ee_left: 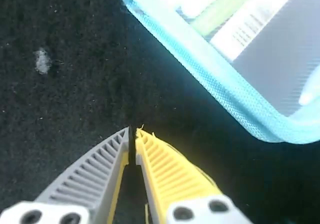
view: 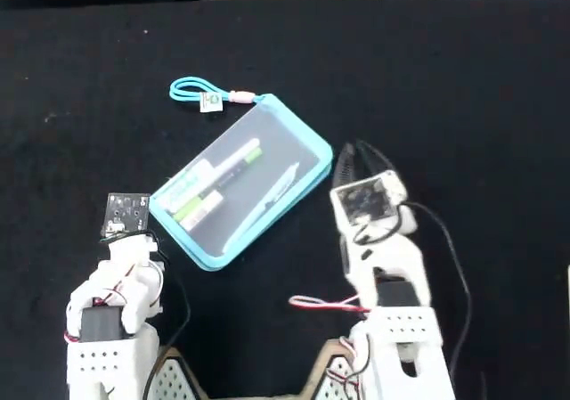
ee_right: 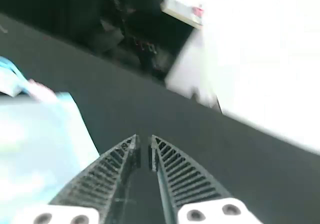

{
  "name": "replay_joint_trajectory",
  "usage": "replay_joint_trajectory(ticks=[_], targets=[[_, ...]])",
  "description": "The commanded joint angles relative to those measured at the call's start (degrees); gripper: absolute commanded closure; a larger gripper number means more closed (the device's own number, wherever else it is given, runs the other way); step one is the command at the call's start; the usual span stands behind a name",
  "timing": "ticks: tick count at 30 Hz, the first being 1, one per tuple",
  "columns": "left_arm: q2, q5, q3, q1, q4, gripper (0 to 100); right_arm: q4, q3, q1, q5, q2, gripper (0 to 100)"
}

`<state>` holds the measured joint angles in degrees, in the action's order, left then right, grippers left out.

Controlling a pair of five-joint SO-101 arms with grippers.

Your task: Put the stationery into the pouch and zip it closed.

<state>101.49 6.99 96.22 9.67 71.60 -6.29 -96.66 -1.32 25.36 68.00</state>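
Observation:
A light-blue pouch (view: 242,181) with a clear front lies slanted in the middle of the black table, with pens and markers (view: 216,184) inside it. Its blue loop strap (view: 191,88) trails off the far corner. My left gripper (ee_left: 134,134) is shut and empty, low over the cloth just short of the pouch's near corner (ee_left: 260,126). My right gripper (ee_right: 144,143) is nearly shut with nothing in it, raised beside the pouch's right edge (ee_right: 75,114). In the high view the left arm (view: 120,275) stands near left and the right arm (view: 374,231) near right.
Black cloth (view: 463,106) covers the table, with open room behind and to both sides of the pouch. A small lint speck (ee_left: 43,60) lies near the left gripper. Red and white wires (view: 321,304) hang by the right arm's base.

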Motion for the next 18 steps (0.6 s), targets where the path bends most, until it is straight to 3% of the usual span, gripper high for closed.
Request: replay_joint_trajectory(ticks=[1,11,18], targets=[[0.88,0.00,1.19,-0.92,-0.18,97,11.16,0.31,-5.71,0.70,3.56,96.3],[0.88,0.00,1.19,-0.92,-0.18,97,43.60,-0.48,-6.24,0.70,15.78,96.3],[0.88,0.00,1.19,-0.92,-0.18,97,57.58,-0.57,-5.10,0.26,24.13,96.3]])
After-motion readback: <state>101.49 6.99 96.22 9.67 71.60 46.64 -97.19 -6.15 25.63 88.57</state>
